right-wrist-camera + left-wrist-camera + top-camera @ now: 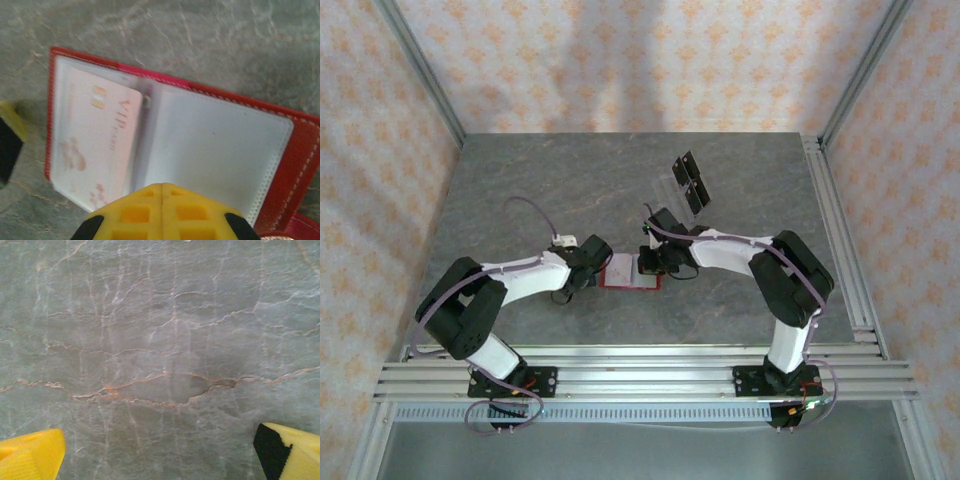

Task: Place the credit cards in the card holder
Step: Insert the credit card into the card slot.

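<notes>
The red card holder (300, 150) lies open on the table, its clear inner sleeves facing up; in the top view the card holder (630, 273) sits between the two grippers. One pale pink credit card (97, 137) printed "VIP" sits in the left sleeve. The right sleeve looks blank. My right gripper (161, 186) is shut with nothing seen between its yellow fingers, its tips over the holder's right sleeve by the fold. My left gripper (160, 455) stands wide open over bare table just left of the holder (594, 264).
A clear stand with several dark rectangular pieces (688, 182) stands behind the holder, toward the back right. Grey marbled table top (550, 190) is open to the left and back. Metal rails (840, 240) run along the right edge and the near edge.
</notes>
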### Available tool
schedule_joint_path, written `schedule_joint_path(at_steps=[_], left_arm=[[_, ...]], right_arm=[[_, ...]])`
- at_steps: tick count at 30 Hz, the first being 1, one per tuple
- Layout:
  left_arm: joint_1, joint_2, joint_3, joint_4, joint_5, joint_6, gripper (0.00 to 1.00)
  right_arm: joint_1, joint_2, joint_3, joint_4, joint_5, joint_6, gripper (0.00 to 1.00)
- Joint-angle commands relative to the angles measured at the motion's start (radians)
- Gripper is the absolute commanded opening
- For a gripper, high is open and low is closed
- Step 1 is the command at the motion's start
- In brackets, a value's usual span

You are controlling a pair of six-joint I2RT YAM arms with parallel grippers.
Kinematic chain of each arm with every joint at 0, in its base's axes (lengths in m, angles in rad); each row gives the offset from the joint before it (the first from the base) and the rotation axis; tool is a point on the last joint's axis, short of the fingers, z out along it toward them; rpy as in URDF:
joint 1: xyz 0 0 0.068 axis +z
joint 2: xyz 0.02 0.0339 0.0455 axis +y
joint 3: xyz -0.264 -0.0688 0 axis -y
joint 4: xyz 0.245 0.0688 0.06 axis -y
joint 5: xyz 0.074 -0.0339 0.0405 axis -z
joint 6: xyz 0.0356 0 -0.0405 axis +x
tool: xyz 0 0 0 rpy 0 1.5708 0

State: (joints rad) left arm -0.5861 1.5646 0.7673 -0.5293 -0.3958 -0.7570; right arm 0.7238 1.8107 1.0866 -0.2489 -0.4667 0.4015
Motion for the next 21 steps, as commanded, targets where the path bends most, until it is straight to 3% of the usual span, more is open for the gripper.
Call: schedule_joint_path(at_steps=[1,21], left_arm=[[0.006,0.018,0.036,0.04,0.019,0.018,1.0],[0.006,0.077,0.023,0.109,0.075,0.027,1.0]], right_arm=[[0.005,-0.003,0.067,-0.049,0.032,-0.025,0.05],[0.027,0.13,0.13,-0.033,0.017,-0.008,0.04]])
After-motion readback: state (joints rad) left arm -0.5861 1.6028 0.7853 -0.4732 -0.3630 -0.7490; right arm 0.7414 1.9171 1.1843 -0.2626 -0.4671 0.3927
